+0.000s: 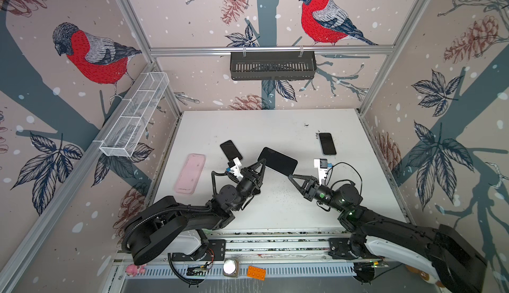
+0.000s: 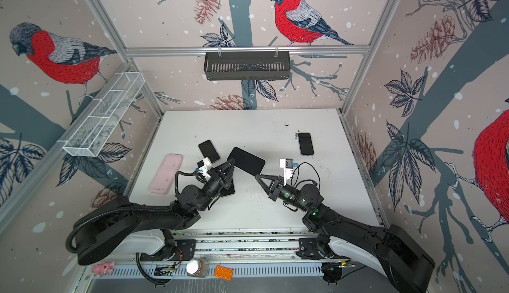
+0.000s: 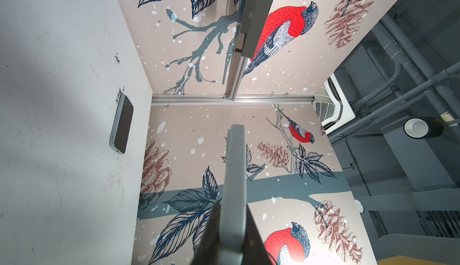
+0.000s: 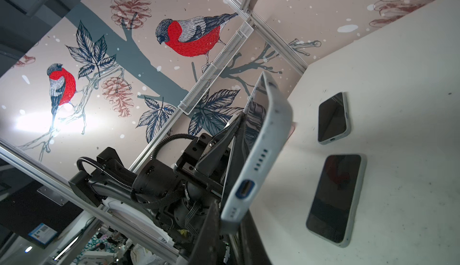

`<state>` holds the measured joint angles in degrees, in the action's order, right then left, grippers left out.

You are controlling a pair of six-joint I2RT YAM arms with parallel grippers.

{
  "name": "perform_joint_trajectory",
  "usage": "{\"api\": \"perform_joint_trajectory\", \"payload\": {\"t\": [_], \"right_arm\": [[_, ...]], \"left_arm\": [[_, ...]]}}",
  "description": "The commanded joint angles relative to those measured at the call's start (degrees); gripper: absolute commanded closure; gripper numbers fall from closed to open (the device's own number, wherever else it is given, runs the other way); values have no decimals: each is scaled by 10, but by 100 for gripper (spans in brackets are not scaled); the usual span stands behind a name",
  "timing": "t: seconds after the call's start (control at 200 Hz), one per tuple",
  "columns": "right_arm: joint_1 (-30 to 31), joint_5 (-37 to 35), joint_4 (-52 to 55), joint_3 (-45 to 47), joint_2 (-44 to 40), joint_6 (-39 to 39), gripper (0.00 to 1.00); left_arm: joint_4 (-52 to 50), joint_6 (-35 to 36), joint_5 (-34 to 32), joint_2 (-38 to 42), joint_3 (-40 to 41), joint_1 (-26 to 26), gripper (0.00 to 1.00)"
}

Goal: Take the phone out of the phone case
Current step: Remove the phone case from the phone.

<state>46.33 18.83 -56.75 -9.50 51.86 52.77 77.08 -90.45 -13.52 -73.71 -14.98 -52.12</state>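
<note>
Hanging clear of the table (image 1: 248, 126), seated in its grey phone case (image 4: 263, 156): phone (image 1: 278, 160), screen up, long axis spanning left gripper (image 1: 264, 163) to right gripper (image 1: 290, 175). Both pinched tight on opposite ends (equally near), probably calling for a peel apart.

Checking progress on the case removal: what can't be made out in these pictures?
- Whether the cased phone has begun leaving its case: top views show only its dark face; left wrist view is edge-on.
- Tips of the right claw: right wrist view, hidden behind the phone's end.
- The third table phone: top views, mostly under the left claw.
</note>
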Motion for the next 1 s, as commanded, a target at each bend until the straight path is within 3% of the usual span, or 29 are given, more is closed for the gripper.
{"api": "perform_joint_trajectory", "payload": {"t": [0.0,0.125,0.56,0.991], "right_arm": [[1,-12,90,-3,-29,-137,96],[0,-25,109,1,-58,-183,96],[-19,-14,124,-3,-67,-230,93],[-14,-97,137,-10,-54,-269,90]], "left_arm": [[-63,6,0,37,-18,3,100],[-102,12,6,60,-30,4,100],[-114,14,23,57,-53,6,100],[-102,11,31,56,-54,12,100]]}}
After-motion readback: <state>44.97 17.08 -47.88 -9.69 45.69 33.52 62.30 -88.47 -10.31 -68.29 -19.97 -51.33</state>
